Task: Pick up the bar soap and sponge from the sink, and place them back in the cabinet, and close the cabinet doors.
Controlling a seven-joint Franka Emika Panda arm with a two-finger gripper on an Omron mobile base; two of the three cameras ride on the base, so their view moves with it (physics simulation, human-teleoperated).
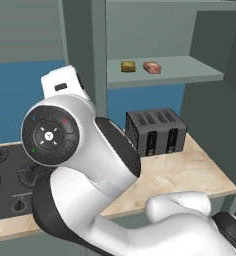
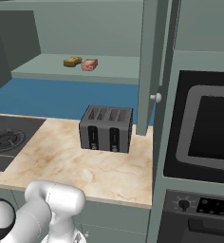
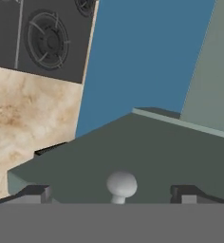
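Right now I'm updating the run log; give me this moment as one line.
stage: closing doors | sponge, bar soap: on cabinet shelf | hand: open around door knob | doors: open

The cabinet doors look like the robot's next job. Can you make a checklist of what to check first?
1. Bar soap on the cabinet shelf: ok.
2. Sponge on the shelf beside the soap, apart from it: ok.
3. Both items back from the shelf's front edge, clear of closing doors: ok.
4. Cabinet doors open, not yet closed: not ok.
5. Gripper lined up on a door knob, knob between the fingertips: ok.
6. Gripper gripping the knob: not ok, it is open.
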